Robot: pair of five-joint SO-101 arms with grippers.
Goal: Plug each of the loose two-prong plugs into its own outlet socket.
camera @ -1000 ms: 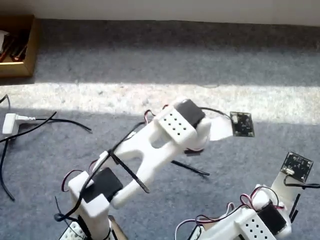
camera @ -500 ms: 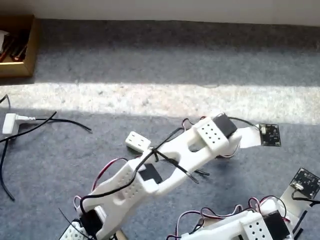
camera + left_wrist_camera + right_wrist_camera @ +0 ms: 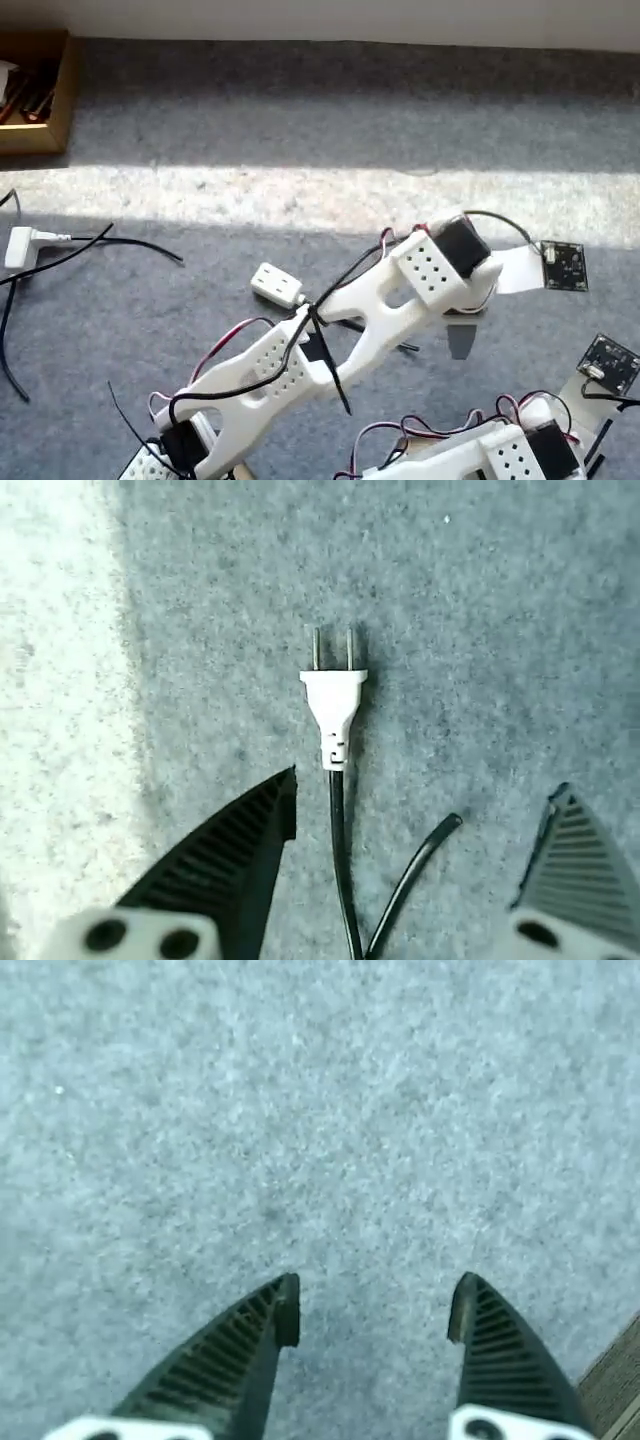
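Item: white moulded two-prong plug [image 3: 334, 705] on a black cord [image 3: 340, 880], lying flat on the grey carpet covering [image 3: 500, 600]. Its two metal prongs point away from the left gripper [image 3: 425, 790] and its cord runs back between that gripper's fingers. Beside the cord lies a loose black cable end [image 3: 415, 870]. Tool state: the left gripper hangs above the cord just behind the plug body, fingers spread wide and touching nothing. The right gripper [image 3: 375, 1308] is also spread and holds nothing, over bare carpet. Destination: white rectangular outlet block [image 3: 277, 284], on the carpet beside the left arm [image 3: 400, 290] in the high view, apart from the plug. A second white plug-like body with dark cords [image 3: 22, 246] lies well off near the table's edge. Handling, by judgement: the plug is light, with a rigid, smooth plastic shell that tapers toward the cord. The prongs are thin, stiff and likely to bend if pinched. The cord is pliant and likely to drag or twist the plug when it is lifted. Recommended hold: across the wide part of the shell just behind the prongs, never on the cord or the prongs. The narrow ribbed neck would probably let the plug swivel.
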